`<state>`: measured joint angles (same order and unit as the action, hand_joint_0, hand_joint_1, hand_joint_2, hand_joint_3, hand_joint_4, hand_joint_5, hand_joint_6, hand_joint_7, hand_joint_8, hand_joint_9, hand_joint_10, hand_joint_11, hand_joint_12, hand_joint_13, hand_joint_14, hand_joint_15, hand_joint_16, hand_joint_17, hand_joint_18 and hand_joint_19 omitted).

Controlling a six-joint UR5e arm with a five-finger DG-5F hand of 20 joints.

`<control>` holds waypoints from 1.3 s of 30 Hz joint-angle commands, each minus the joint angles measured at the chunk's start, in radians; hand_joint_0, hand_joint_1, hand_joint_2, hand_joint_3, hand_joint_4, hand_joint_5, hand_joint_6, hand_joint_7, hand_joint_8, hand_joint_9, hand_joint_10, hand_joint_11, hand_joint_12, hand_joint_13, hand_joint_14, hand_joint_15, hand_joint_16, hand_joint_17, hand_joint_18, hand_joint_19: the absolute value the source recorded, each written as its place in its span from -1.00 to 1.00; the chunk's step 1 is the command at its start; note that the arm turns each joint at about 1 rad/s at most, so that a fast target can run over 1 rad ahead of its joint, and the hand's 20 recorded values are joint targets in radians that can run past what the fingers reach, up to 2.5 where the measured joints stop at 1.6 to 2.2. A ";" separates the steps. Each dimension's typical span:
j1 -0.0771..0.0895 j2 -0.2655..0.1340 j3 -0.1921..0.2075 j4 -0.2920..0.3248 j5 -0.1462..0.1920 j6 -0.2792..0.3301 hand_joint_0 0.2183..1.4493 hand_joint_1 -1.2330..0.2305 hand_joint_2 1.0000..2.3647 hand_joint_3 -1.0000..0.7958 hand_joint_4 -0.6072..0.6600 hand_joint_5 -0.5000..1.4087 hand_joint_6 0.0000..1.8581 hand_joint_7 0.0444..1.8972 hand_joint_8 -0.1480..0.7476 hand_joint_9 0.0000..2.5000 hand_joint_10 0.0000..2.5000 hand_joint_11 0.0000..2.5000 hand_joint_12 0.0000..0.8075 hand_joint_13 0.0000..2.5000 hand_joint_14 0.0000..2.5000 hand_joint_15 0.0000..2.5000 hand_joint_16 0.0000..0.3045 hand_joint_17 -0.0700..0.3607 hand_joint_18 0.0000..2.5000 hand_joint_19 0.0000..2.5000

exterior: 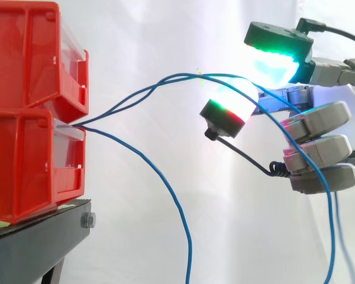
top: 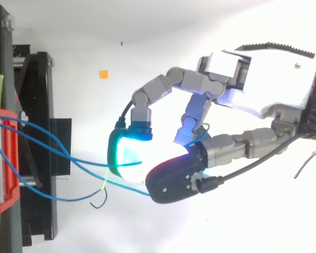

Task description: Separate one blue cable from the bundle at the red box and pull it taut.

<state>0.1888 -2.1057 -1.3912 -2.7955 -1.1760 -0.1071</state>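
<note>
Several blue cables come out of the front of the lower red box, also seen at the left as the red box. Two cables rise in a slack arc towards the hand. The hand has its fingers curled, and two glowing pads meet around a blue cable. Behind the pads that cable runs over the other fingers and drops down at the right. Another blue cable hangs loose from the box towards the bottom. A small yellow-green tag sits on a cable.
Two red boxes are stacked on a black stand at the left, the upper box overhanging the cable exit. A short loose cable end curls beside the stand. An orange square mark lies on the white ground.
</note>
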 commanded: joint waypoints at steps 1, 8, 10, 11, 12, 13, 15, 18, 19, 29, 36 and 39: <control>0.000 0.000 0.000 0.005 -0.001 0.000 -0.41 -0.30 -0.98 -0.03 -0.30 -0.54 -0.07 0.04 -0.03 0.16 -0.66 0.18 -0.14 0.14 -1.00 0.22 -0.69 -0.18 0.02 -0.02; 0.001 0.000 0.000 -0.012 -0.001 -0.002 -0.41 -0.30 -0.98 -0.02 -0.31 -0.54 -0.07 0.05 -0.05 0.15 -0.60 0.17 -0.13 0.16 -0.99 0.26 -0.68 -0.17 0.02 -0.01; 0.001 0.001 0.000 -0.045 -0.001 0.003 -0.40 -0.31 -0.98 -0.02 -0.31 -0.54 -0.07 0.06 -0.04 0.14 -0.59 0.16 -0.12 0.15 -0.99 0.26 -0.68 -0.16 0.02 0.00; 0.001 0.001 0.000 -0.059 -0.002 0.003 -0.40 -0.31 -0.98 -0.02 -0.31 -0.54 -0.07 0.06 -0.05 0.14 -0.61 0.16 -0.13 0.15 -1.00 0.26 -0.68 -0.16 0.02 -0.01; 0.003 0.001 0.000 -0.108 -0.008 0.003 -0.40 -0.31 -0.98 -0.02 -0.31 -0.54 -0.07 0.06 -0.03 0.14 -0.62 0.16 -0.12 0.15 -1.00 0.25 -0.68 -0.17 0.02 -0.01; 0.003 0.001 0.000 -0.121 -0.011 0.004 -0.40 -0.31 -0.98 -0.02 -0.31 -0.54 -0.07 0.06 -0.03 0.14 -0.63 0.15 -0.13 0.14 -1.00 0.25 -0.68 -0.16 0.02 -0.01; 0.006 0.004 0.000 -0.141 -0.014 0.006 -0.40 -0.31 -0.98 -0.02 -0.31 -0.54 -0.07 0.05 -0.04 0.13 -0.64 0.15 -0.12 0.14 -1.00 0.23 -0.67 -0.16 0.01 -0.01; 0.011 0.012 0.000 -0.148 -0.024 0.006 -0.40 -0.31 -0.98 -0.02 -0.31 -0.54 -0.07 0.06 -0.03 0.14 -0.66 0.15 -0.10 0.14 -1.00 0.22 -0.68 -0.16 0.01 -0.01; 0.011 0.015 0.000 -0.151 -0.024 0.004 -0.40 -0.31 -0.98 -0.03 -0.30 -0.54 -0.07 0.05 -0.01 0.14 -0.67 0.16 -0.11 0.13 -1.00 0.23 -0.68 -0.16 0.01 -0.01; 0.024 0.061 -0.019 -0.263 -0.024 0.006 -0.40 -0.30 -0.98 -0.02 -0.30 -0.54 -0.07 0.05 0.00 0.14 -0.69 0.16 -0.09 0.13 -1.00 0.21 -0.67 -0.15 0.01 -0.01; 0.044 0.127 -0.160 -0.128 0.050 0.041 -0.40 -0.30 -0.98 -0.03 -0.29 -0.54 -0.07 0.04 -0.01 0.14 -0.70 0.16 -0.11 0.13 -1.00 0.21 -0.67 -0.16 0.01 -0.01; 0.046 0.127 -0.173 -0.124 0.055 0.044 -0.40 -0.30 -0.98 -0.04 -0.27 -0.54 -0.07 0.05 -0.01 0.14 -0.71 0.17 -0.11 0.13 -1.00 0.21 -0.68 -0.16 0.01 -0.01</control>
<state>0.2311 -1.9839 -1.5393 -2.9477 -1.1360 -0.0706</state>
